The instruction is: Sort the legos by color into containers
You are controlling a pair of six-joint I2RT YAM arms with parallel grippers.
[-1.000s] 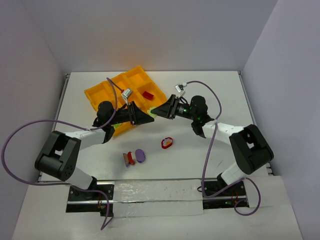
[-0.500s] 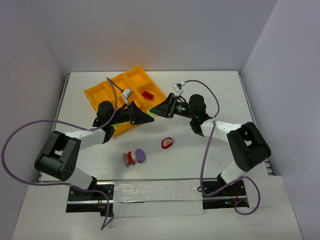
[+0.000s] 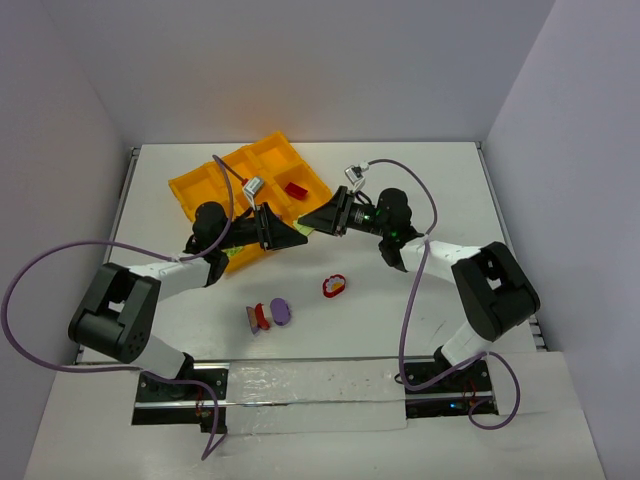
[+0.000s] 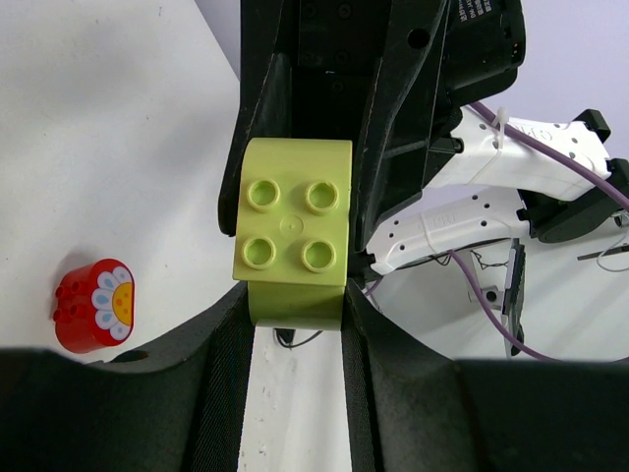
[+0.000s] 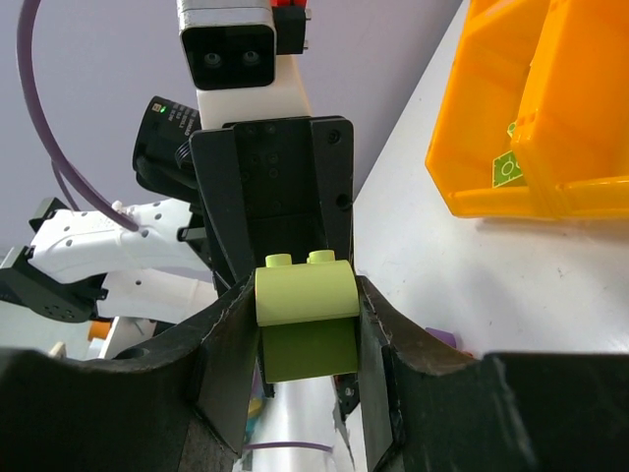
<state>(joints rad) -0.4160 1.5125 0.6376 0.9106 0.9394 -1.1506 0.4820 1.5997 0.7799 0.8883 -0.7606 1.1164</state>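
A yellow-green lego [image 3: 305, 228] hangs above the table just right of the orange-yellow tray [image 3: 196, 192], held between both grippers, which meet tip to tip. My left gripper [image 3: 300, 234] is shut on its near end; in the left wrist view [image 4: 293, 295] the studded brick [image 4: 293, 228] sits at my fingertips. My right gripper [image 3: 311, 223] is shut on the same brick [image 5: 306, 313] in the right wrist view [image 5: 307, 295]. A red lego [image 3: 296, 188] lies in a tray cell. A red flower-printed brick [image 3: 334, 286] and a purple-and-red cluster [image 3: 270, 314] lie on the table.
The tray's corner [image 5: 536, 147] shows at the upper right of the right wrist view. The red flower brick [image 4: 95, 305] lies right of my left fingers. Purple cables loop beside both arms. Walls close the table on three sides.
The right arm has shifted slightly left toward the left gripper. The brick and the left arm have stayed where they were.
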